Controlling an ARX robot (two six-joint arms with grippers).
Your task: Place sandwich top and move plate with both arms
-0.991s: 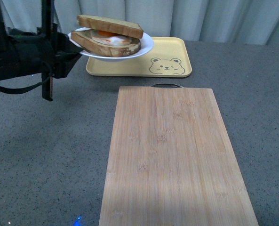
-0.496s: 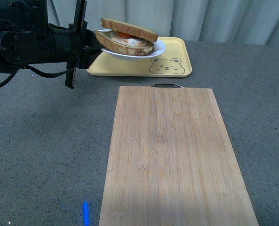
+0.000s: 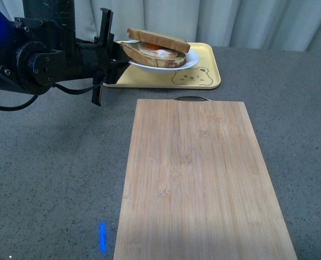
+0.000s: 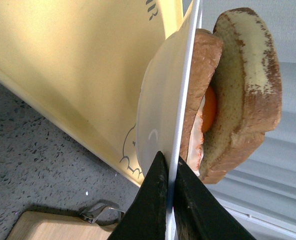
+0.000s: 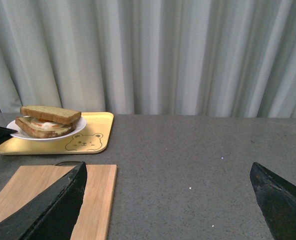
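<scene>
The white plate (image 3: pixel 183 60) hangs above the yellow tray (image 3: pixel 202 69), carrying an egg-topped bread slice with the sandwich top (image 3: pixel 159 39) lying on it. My left gripper (image 3: pixel 120 56) is shut on the plate's left rim. In the left wrist view both black fingers (image 4: pixel 150 200) pinch the thin rim of the plate (image 4: pixel 157 100), and the sandwich top (image 4: pixel 250 85) leans over the egg. My right gripper (image 5: pixel 167 200) is open and well off to the right, with the plate (image 5: pixel 77 127) and sandwich top (image 5: pixel 50 114) far from it.
A long wooden cutting board (image 3: pixel 198 179) with a metal handle lies in the middle of the grey table (image 3: pixel 52 179). The yellow tray with a bear drawing sits beyond it at the back. Pale curtains (image 5: pixel 152 55) close off the far side.
My left arm has carried the plate with the sandwich rightward and lower, from beside the tray's left end to above the tray.
</scene>
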